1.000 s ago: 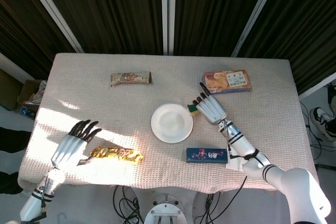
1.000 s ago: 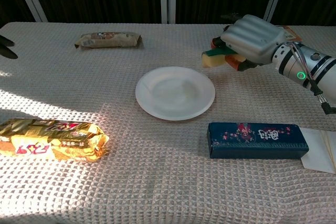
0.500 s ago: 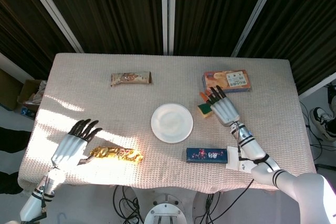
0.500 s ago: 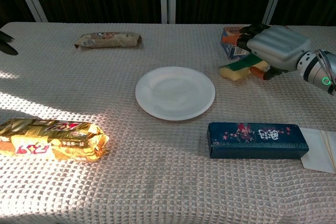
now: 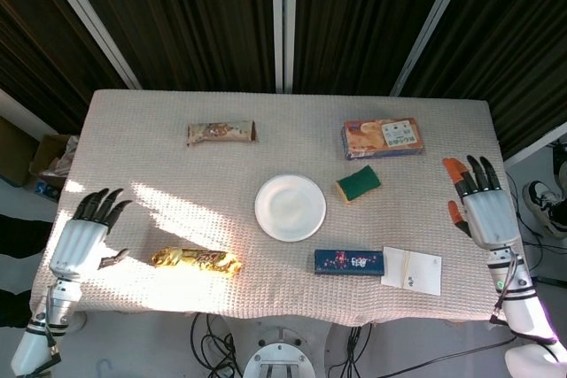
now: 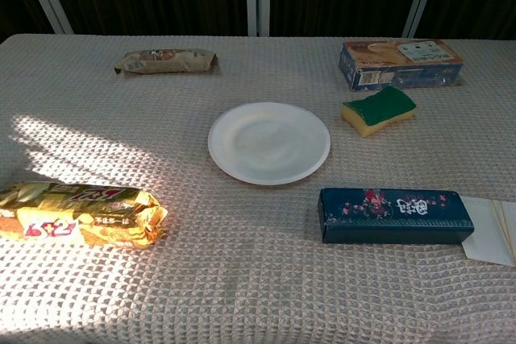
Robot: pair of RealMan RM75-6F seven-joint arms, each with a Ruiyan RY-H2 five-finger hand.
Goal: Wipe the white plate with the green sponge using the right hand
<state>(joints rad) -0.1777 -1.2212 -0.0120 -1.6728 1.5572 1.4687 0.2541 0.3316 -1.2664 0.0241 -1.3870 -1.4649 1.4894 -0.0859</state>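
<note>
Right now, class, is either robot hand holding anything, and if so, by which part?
Nothing is held. The left hand and right hand are open above the table's left and right sides; the green sponge lies free beside the white plate.

The white plate (image 5: 291, 207) (image 6: 269, 142) is round, shallow and bare, lying flat near the middle of the table. The green sponge (image 5: 358, 183) (image 6: 379, 110) lies just beside it on the side toward the robot's right, apart from the rim and touched by nothing — a small block with a green scouring face turned up and a yellow foam layer beneath, set at a slant to the table's edges, one end slightly raised in the chest view
</note>
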